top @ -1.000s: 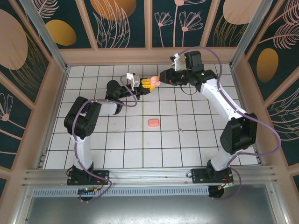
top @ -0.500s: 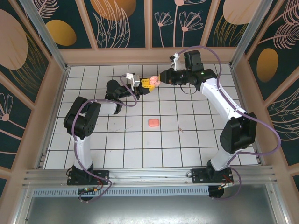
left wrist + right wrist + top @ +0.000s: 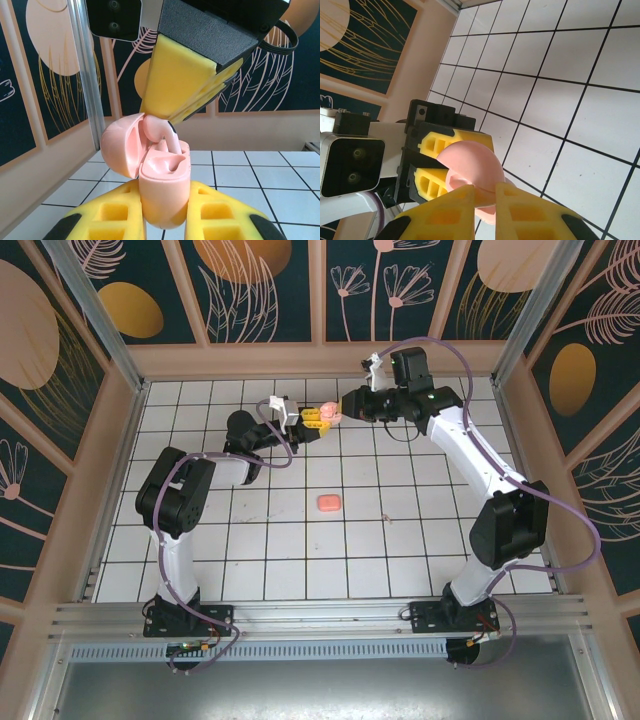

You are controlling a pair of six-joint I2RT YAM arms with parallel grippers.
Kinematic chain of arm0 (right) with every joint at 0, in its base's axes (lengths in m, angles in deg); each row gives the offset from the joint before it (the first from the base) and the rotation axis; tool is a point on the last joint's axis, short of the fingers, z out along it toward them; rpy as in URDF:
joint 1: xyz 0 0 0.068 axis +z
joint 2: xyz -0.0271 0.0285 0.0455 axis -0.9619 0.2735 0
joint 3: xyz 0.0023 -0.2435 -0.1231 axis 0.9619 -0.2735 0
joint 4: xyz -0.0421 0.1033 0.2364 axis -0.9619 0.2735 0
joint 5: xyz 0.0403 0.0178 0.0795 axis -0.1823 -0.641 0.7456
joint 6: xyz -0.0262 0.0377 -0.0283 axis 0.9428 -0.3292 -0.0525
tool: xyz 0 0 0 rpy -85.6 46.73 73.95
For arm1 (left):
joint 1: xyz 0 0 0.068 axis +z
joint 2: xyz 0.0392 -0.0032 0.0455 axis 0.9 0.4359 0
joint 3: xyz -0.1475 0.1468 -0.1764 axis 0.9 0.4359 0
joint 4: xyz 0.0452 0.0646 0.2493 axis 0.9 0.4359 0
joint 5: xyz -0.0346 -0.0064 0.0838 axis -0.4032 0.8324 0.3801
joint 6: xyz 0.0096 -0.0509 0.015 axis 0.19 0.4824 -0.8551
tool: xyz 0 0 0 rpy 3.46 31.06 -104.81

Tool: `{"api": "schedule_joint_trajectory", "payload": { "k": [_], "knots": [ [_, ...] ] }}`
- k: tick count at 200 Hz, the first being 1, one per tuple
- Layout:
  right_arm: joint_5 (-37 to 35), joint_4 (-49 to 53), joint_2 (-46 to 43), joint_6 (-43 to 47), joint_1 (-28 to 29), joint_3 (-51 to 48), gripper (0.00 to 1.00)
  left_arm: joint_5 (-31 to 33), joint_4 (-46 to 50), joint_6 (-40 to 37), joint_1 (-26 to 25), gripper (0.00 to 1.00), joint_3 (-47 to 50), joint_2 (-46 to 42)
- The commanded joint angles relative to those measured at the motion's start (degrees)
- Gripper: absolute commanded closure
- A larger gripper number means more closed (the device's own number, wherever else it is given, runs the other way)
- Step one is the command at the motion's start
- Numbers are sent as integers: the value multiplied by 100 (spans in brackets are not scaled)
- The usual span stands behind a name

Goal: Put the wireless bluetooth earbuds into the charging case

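The right gripper was pinched shut on a salmon-pink earbud, whose stem dipped into the open charging case. The left gripper clamped the case's base between its fingers. Both arms reached to the far middle of the tiled table, fingertips meeting. A coral pod lay nearer the bases.

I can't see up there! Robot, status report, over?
Left fingers shut on open case. Right fingers shut on earbud, at case's socket. Coral pod lies apart.
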State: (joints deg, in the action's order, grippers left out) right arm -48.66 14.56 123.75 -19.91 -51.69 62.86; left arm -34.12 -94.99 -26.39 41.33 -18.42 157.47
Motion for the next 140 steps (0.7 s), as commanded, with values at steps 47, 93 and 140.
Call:
{"api": "schedule_joint_trajectory", "payload": {
  "k": [47, 93, 140],
  "knots": [
    [-48, 135, -32, -512, 263, 89, 87, 350, 259, -160, -29, 88, -73, -191],
    [-388, 8, -131, -1105, 346, -62, 88, 478, 310, -195, -29, 88, -98, -182],
    [-433, 17, -43, -1144, 361, -43, 88, 441, 276, -169, -28, 88, -113, -191]
  ]
}}
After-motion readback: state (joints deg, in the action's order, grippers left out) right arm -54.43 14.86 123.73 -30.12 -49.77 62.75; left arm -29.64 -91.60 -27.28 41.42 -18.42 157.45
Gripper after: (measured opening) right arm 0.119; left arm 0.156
